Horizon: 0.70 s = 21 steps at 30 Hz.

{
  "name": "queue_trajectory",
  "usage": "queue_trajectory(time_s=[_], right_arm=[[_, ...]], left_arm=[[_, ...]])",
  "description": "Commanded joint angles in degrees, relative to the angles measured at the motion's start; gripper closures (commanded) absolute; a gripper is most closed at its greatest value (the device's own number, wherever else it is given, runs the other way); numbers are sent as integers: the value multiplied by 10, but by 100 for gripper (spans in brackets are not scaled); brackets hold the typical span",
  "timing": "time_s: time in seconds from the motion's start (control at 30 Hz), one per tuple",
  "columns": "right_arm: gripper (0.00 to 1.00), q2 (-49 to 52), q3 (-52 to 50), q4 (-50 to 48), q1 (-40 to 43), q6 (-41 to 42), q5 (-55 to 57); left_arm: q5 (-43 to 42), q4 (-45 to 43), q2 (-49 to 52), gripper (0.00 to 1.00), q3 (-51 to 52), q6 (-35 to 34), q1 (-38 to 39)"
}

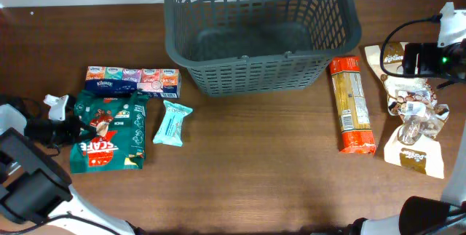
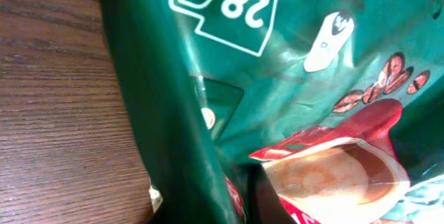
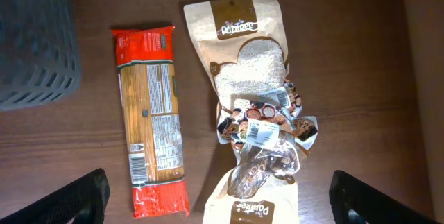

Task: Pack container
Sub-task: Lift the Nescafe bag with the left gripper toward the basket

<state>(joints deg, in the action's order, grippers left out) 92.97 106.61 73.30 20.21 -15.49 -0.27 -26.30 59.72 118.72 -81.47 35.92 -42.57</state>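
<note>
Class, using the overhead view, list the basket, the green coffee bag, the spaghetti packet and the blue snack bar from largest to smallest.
1. basket, by far the largest
2. green coffee bag
3. spaghetti packet, longer than the bag but much narrower
4. blue snack bar, clearly the smallest

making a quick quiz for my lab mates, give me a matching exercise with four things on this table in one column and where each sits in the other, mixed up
1 dark grey basket
2 spaghetti packet
3 green coffee bag
4 light blue snack bar

a just right of the coffee bag
b far side, middle of the table
c right of the basket, lying lengthwise
d left side, in front of the tissue packs

Pairs: 1-b, 2-c, 3-d, 4-a
</note>
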Motion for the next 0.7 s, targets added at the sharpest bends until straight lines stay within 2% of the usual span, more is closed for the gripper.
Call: queue_trajectory(time_s=[0.0, 0.1, 0.23, 0.3, 0.5, 0.67], right_arm=[[1, 0, 12, 0, 1, -4, -7], [1, 0, 12, 0, 1, -4, -7], [1, 0, 12, 0, 1, -4, -7], [1, 0, 12, 0, 1, -4, -7], [1, 0, 12, 0, 1, -4, -7], [1, 0, 12, 0, 1, -4, -7]], left_arm=[[54, 2, 43, 98, -9, -19, 9], [59, 54, 43, 98, -64, -22, 9], [129, 108, 41, 98, -154, -125, 8], [139, 135, 37, 99, -200, -148, 8], [126, 181, -5, 98, -312, -158, 16], [126, 181, -65, 99, -355, -157, 33]])
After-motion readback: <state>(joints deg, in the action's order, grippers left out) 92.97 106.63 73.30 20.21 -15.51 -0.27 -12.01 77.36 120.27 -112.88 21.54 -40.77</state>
